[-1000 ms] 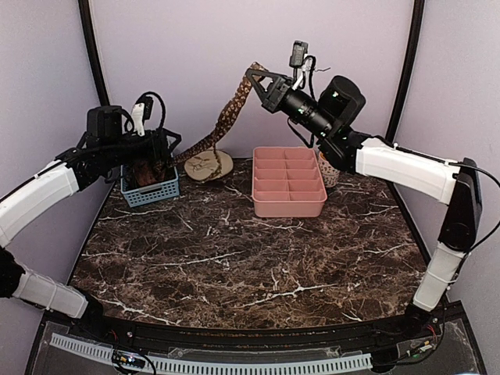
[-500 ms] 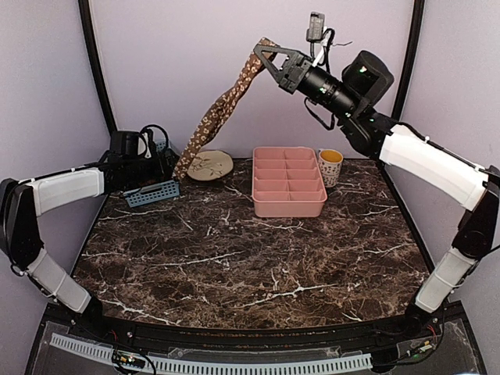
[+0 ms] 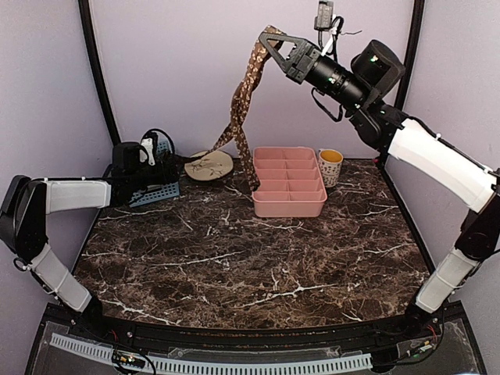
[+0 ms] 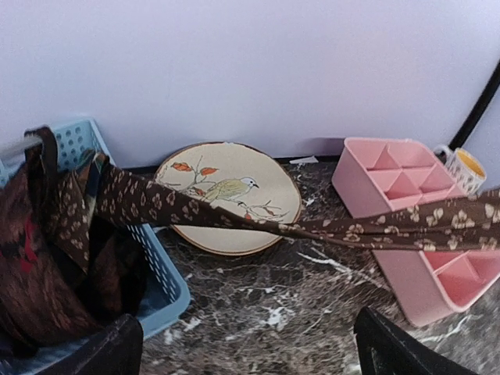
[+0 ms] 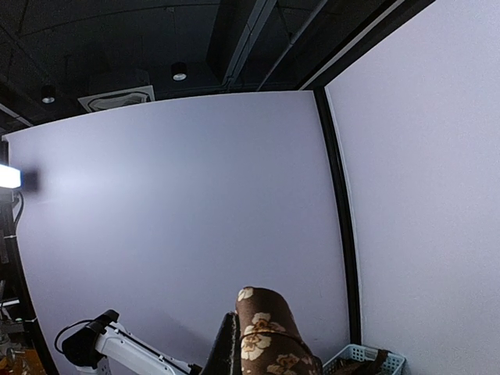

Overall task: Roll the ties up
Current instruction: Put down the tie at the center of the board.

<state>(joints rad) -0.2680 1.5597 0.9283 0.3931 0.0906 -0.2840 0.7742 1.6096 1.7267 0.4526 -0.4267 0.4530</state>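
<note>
Progress: barely started. No tie is rolled and none is flat on the table. My right gripper (image 3: 269, 39) is pinched on one tie (image 3: 241, 101), high over the far edge. The fabric drapes over a finger: one leg dangles to the left rim of the pink tray (image 3: 289, 206), the other runs down-left to the blue basket (image 3: 153, 193) in the far left corner. The left gripper (image 4: 250, 348) sits by the basket, fingers spread, holding nothing. Left to do: pull the tie clear, lay it down, roll it, then do the rest.

View differences:
- **Left wrist:** shows the tie's tail inside the basket on a heap of dark fabric (more ties, I'd guess), which the top view hides. It also shows the tie crossing over the bird plate (image 4: 228, 195); I can't tell if they touch.
- **Right wrist:** mostly wall, with fabric over the finger.
</note>
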